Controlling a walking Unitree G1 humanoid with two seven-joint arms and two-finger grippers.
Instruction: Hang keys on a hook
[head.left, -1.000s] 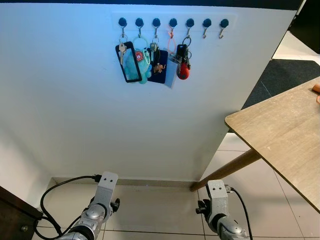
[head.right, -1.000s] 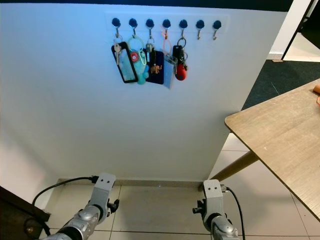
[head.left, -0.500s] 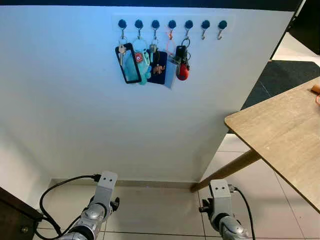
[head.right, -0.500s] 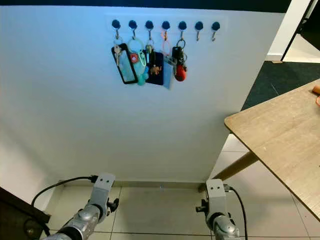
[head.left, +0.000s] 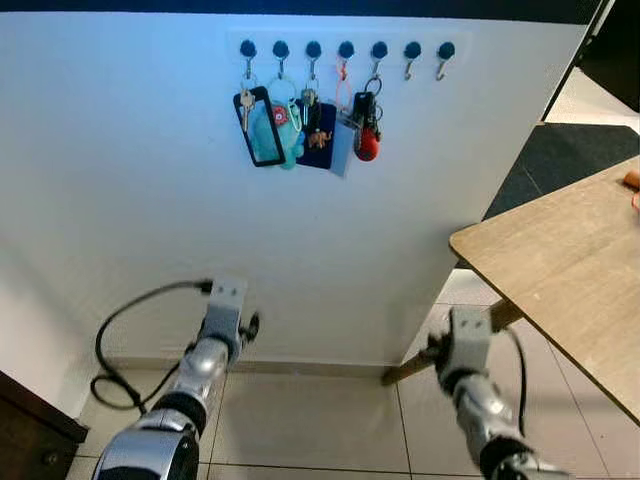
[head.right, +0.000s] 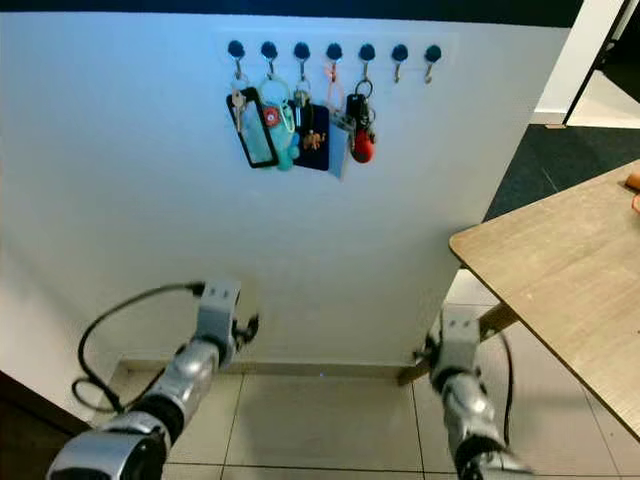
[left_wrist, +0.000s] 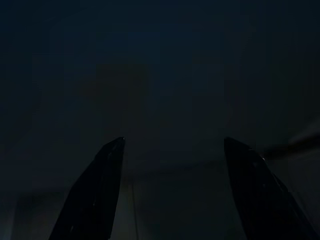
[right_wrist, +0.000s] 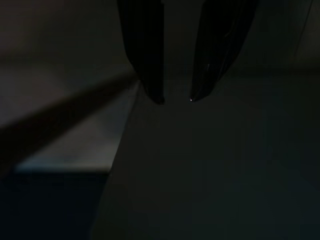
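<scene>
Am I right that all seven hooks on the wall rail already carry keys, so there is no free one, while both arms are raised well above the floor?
Not quite. In the left eye view the five hooks on the left are loaded with keys and tags, but the two rightmost hooks hang bare, so two are free. The rest stands: both arms are raised, well above the floor.

Dim wrist views, blurred arm, cropped worktop

Both wrist views are nearly black. The right arm (head.left: 470, 375) is motion-blurred; the overlapping key bunches (head.left: 305, 125) hide one another; the wooden worktop (head.left: 570, 270) runs off-frame.
</scene>
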